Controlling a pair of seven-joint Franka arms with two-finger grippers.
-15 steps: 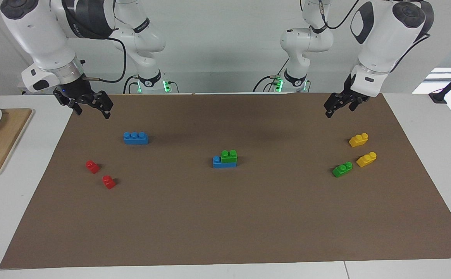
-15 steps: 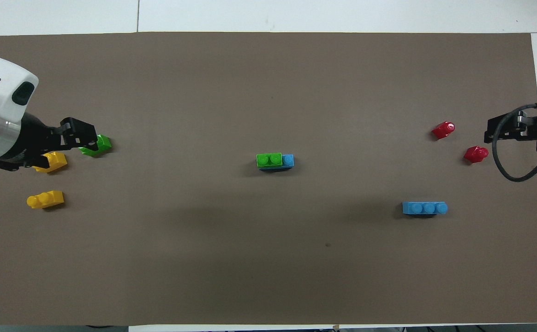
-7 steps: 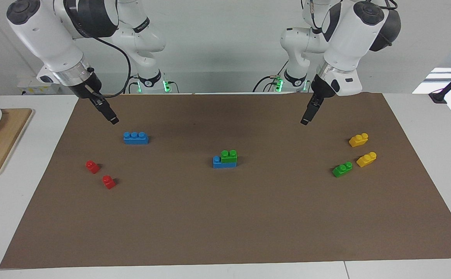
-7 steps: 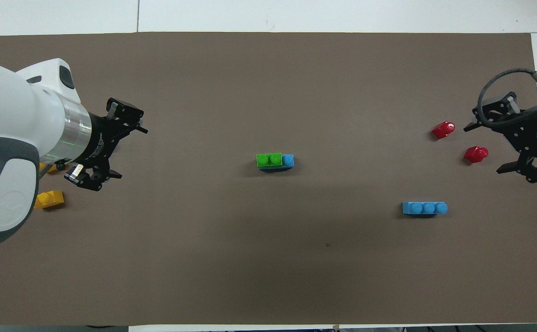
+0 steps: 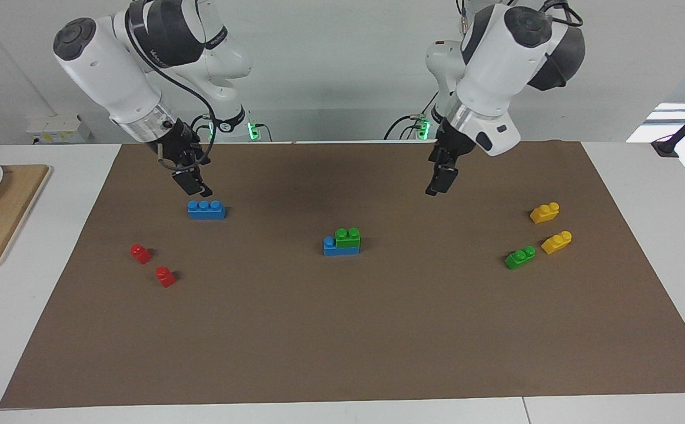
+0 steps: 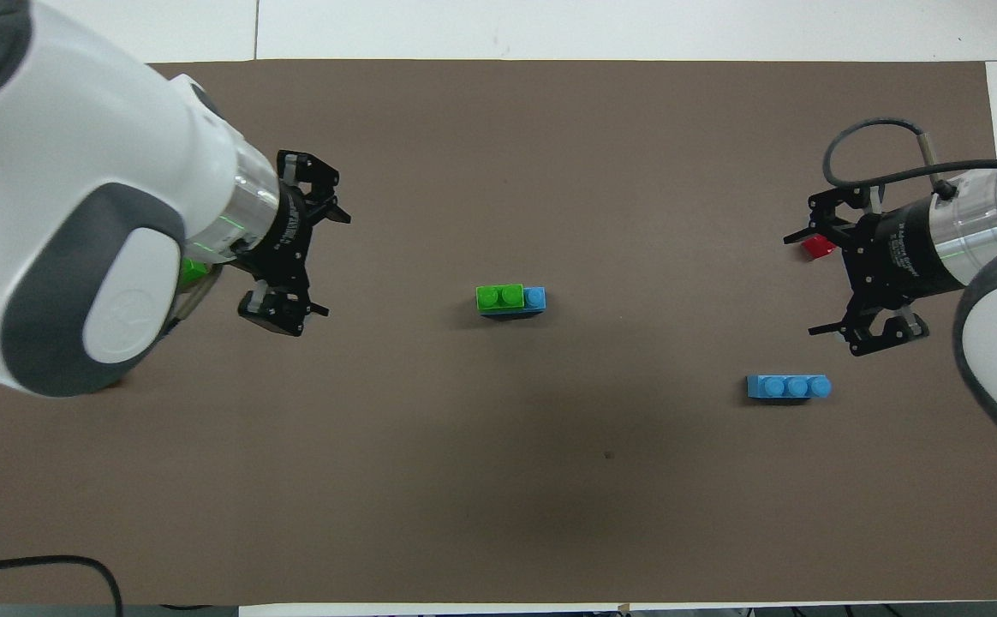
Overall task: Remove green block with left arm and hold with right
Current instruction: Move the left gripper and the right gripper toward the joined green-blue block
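Green block (image 5: 348, 237) sits pressed on blue brick (image 5: 341, 247) mid-surface. Left gripper (image 6: 303, 261) hangs at its 9 o'clock in overhead view, right gripper (image 6: 841, 278) at 3 o'clock; both wide open, empty, well apart from it. Risk: w/o right clamping blue first, left's pull lifts the whole stack; spare green (image 5: 520, 257) invites a mix-up.

Even, bright light falls from above on the table (image 5: 642, 194). On the brown mat (image 5: 342, 330) soft dark patches spread around the green block (image 5: 348, 236), and each brick casts only a short shadow. Both views are sharp; a window (image 5: 669, 121) glares white.
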